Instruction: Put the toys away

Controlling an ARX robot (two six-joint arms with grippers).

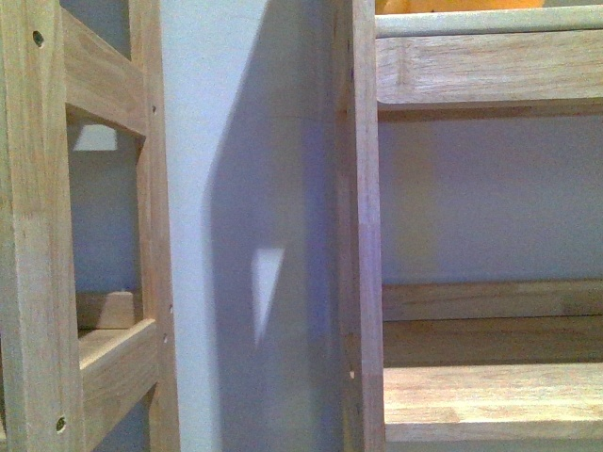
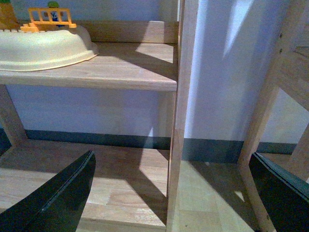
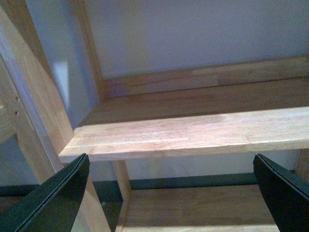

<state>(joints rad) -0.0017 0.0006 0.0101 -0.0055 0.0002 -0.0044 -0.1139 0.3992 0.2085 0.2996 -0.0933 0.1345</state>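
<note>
Cream tray (image 2: pixel 43 48) holds orange toy fence (image 2: pixel 48 18).

Left end effector (image 2: pixel 174 193), right end effector (image 3: pixel 171 193): black, flat wedge-shaped fingers, pale edge line.

Pale, light-brown wooden shelves (image 1: pixel 490 66) are showing grain against a bluish-white wall (image 1: pixel 254 141). At the upper left of the left wrist frame, a cream tub (image 2: pixel 46 48) is holding an orange-yellow fence piece (image 2: pixel 50 18). Black fingers (image 2: pixel 58 198) are framing the lower corners.
</note>
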